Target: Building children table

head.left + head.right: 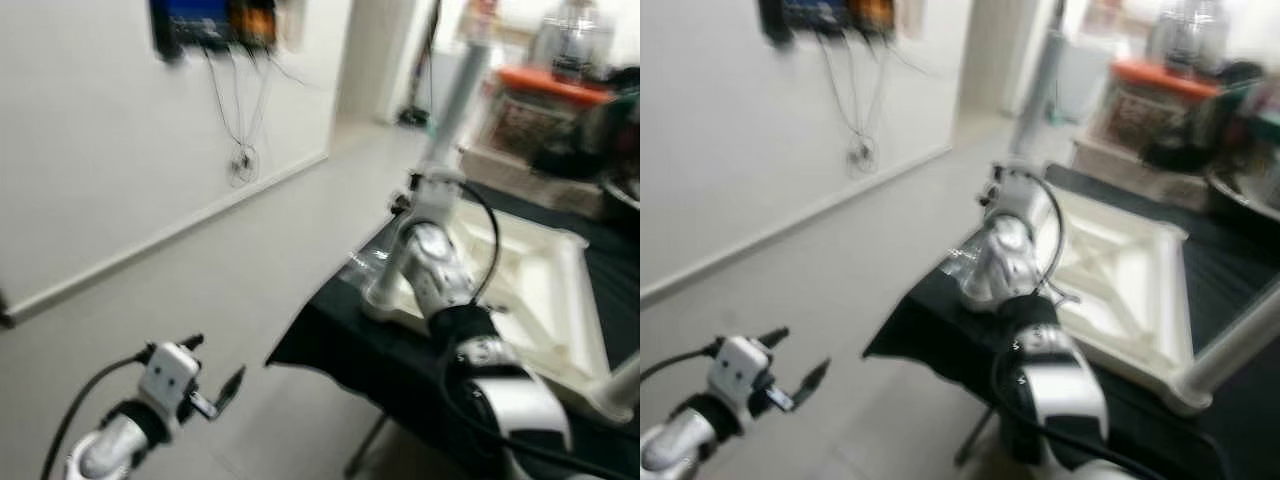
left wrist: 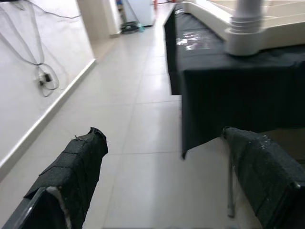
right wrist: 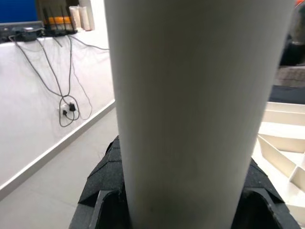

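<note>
A white children's table top (image 1: 540, 290) lies upside down on a black-covered table (image 1: 340, 345). A pale table leg (image 1: 462, 85) stands upright in the top's near left corner socket (image 1: 385, 298). My right gripper (image 1: 428, 190) is shut on this leg partway up; in the right wrist view the leg (image 3: 190, 95) sits between the black fingers (image 3: 102, 193). A second leg (image 1: 1232, 348) slants up from the near right corner. My left gripper (image 1: 212, 365) hangs low over the floor, left of the table, open and empty, with its fingers (image 2: 71, 176) wide apart.
The light tiled floor (image 1: 250, 260) stretches left of the table to a white wall with dangling cables (image 1: 240, 160) and a blue screen (image 1: 210, 20). Boxes and an orange-lidded container (image 1: 550, 85) crowd the far side. A table support (image 2: 231, 191) stands under the cloth's edge.
</note>
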`<state>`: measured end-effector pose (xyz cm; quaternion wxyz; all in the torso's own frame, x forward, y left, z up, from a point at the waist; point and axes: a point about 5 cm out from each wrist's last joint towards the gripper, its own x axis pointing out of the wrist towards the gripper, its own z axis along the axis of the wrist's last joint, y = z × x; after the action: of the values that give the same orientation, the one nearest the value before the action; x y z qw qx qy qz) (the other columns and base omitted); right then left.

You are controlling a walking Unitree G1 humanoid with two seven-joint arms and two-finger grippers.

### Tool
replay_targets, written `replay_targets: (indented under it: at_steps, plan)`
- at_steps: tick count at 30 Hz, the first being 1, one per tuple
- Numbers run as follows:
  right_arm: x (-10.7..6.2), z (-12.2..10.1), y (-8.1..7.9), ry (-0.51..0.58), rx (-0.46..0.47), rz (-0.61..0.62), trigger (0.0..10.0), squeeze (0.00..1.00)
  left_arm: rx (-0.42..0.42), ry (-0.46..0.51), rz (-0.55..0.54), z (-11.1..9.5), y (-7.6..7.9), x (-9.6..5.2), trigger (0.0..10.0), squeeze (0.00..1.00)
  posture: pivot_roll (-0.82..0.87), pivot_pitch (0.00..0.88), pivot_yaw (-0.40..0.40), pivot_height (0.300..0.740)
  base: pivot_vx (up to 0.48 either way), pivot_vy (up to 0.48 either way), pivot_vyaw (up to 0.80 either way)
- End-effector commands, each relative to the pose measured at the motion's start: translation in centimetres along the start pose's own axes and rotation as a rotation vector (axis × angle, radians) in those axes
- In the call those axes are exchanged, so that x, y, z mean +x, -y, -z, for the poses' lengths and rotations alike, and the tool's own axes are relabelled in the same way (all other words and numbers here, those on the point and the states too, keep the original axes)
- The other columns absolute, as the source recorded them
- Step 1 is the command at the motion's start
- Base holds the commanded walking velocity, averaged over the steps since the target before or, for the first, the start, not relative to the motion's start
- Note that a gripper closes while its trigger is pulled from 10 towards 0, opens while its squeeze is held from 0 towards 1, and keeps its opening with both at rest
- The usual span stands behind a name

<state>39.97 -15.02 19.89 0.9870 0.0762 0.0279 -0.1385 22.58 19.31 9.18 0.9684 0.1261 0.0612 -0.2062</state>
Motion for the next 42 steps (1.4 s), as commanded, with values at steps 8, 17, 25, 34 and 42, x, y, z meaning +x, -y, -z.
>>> replay_targets:
  at_steps: [8, 17, 25, 34, 42]
  plan:
    - [-0.5, -1.2, -3.4, 0.033, 0.056, -0.453, 10.0, 0.0, 0.019, -0.003, 0.024, 0.0, 0.3, 0.6, 10.0, 0.0, 0.06, 0.0, -0.123, 0.74, 0.0, 0.0, 0.0]
    - [-0.8, -3.4, -3.9, 0.06, -0.038, -0.931, 0.0, 0.0, 0.022, 0.001, 0.015, 0.0, 0.2, 0.7, 10.0, 0.0, 0.07, 0.0, -0.136, 0.74, 0.0, 0.0, 0.0]
    - [1.5, 0.1, -0.1, -0.112, -0.08, -0.301, 0.0, 0.0, 0.022, 0.0, 0.01, 0.1, 0.2, 0.6, 10.0, 0.0, 0.07, 0.0, -0.139, 0.74, 0.0, 0.0, 0.0]
    - [-1.4, 4.6, -1.5, -0.186, 0.006, -0.054, 10.0, 0.0, 0.026, -0.003, 0.023, 0.1, 0.3, 0.7, 10.0, 0.0, 0.06, 0.0, -0.117, 0.74, 0.0, 0.0, 0.0]
    - [-1.9, 0.1, -5.8, -0.002, 0.084, -0.532, 10.0, 1.0, 0.032, -0.001, 0.026, 0.0, 0.2, 1.0, 10.0, 0.0, 0.06, 0.0, -0.131, 0.74, 0.0, 0.0, 0.0]
